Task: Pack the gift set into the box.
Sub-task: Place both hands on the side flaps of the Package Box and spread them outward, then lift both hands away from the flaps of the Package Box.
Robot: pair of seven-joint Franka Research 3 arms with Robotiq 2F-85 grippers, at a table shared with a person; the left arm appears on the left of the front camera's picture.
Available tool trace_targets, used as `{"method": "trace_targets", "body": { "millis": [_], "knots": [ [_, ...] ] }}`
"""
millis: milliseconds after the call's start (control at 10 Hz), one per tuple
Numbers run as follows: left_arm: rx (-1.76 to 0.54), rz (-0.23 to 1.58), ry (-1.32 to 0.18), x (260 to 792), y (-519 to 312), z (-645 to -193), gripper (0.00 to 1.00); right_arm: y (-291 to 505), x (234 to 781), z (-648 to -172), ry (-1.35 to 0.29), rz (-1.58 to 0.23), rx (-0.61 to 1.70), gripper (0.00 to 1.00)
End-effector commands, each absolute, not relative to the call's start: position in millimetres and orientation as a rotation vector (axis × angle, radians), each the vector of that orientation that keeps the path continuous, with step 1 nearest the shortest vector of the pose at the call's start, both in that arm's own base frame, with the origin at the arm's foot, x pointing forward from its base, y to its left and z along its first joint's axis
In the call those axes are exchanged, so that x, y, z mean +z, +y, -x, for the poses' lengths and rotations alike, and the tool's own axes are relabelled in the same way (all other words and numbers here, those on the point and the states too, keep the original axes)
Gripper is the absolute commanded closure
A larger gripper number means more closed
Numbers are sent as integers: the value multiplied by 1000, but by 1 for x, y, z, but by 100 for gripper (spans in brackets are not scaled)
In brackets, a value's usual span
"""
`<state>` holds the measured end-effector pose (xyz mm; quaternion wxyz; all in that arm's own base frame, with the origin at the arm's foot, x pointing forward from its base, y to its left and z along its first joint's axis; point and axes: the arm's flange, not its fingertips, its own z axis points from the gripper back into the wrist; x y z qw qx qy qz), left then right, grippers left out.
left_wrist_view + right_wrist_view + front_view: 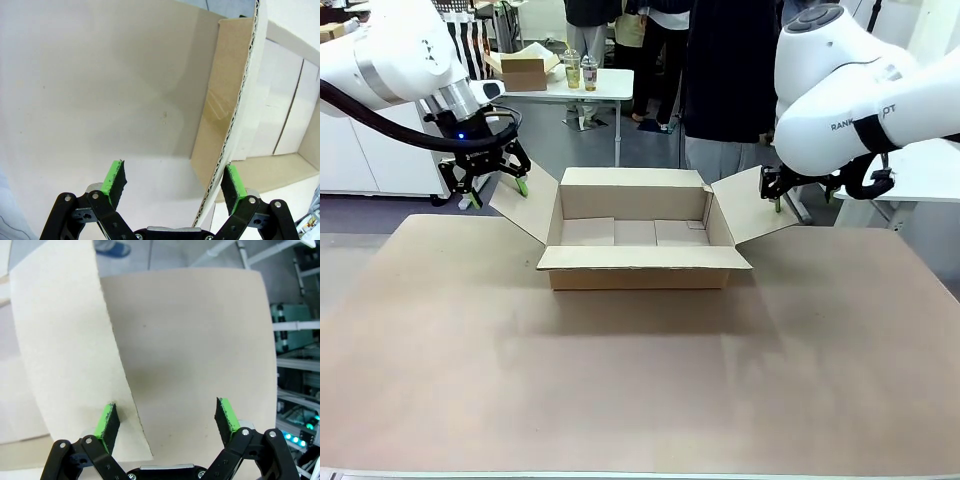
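The box (640,279) is sitting open at the middle of the table's (620,400) far edge. The left gripper (173,170) is hanging released, jaws straddling the left flap's (525,207) edge. The right gripper (166,410) is gaping likewise astride the right flap (752,205).

We see the front view bright and even, lit from above by diffuse room light. The box (640,265) throws only a faint, soft-edged shadow onto the table (640,400) in front of it, and the right arm (840,90) carries a mild sheen on its white shell without blown highlights. In the left wrist view we find the pale ground washed nearly white, a thin glare streak on the brown cardboard, and the corrugated edge of the flap (235,115) bowed by the wide lens. In the right wrist view a blurred dark shadow smudges the pale surface, and straight edges curve toward the corners.
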<state>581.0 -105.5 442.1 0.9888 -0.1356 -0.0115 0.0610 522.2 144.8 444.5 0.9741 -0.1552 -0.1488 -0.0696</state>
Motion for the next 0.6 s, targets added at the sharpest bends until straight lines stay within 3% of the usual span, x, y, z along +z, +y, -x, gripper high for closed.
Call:
{"method": "trace_targets", "body": {
  "millis": [0, 500],
  "knots": [
    [138, 252, -32, 443, -105, -580, 0, 144, 449, -524, -305, 337, -133, 0],
    [138, 252, -32, 443, -105, -580, 0, 144, 449, -524, -305, 337, -133, 0]
  ]
}}
